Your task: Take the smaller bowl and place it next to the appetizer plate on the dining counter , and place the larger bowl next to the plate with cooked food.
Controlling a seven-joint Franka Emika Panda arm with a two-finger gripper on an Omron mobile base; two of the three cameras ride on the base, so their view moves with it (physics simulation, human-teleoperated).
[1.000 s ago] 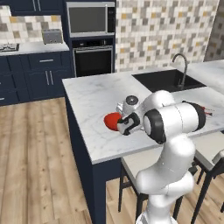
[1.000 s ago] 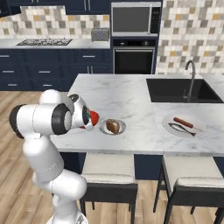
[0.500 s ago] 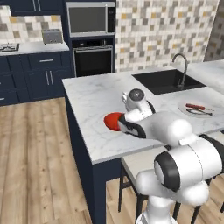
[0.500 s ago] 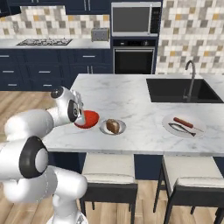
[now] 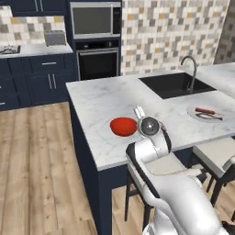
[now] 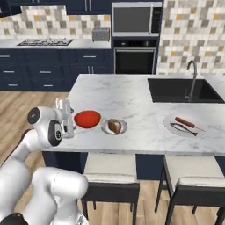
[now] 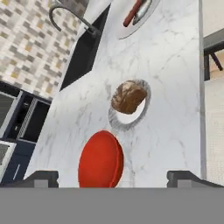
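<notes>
The smaller bowl, glossy red, rests on the dining counter just left of the appetizer plate with its brown lump. In the hand view the smaller bowl lies close below the appetizer plate, a thin strip of marble between them. My gripper is open, its fingertips wide apart and clear of the bowl. The gripper hangs left of the bowl, over the counter's end. From the left, the bowl sits beside my gripper. The larger bowl is out of view.
The plate with cooked food lies far right on the counter, near the black sink and curved tap. Two stools stand under the counter's near edge. Oven and hob units line the back wall.
My gripper has opened and let go of the red bowl, which now rests beside the appetizer plate. The hand has drawn back from the bowl and the arm has folded toward the base.
</notes>
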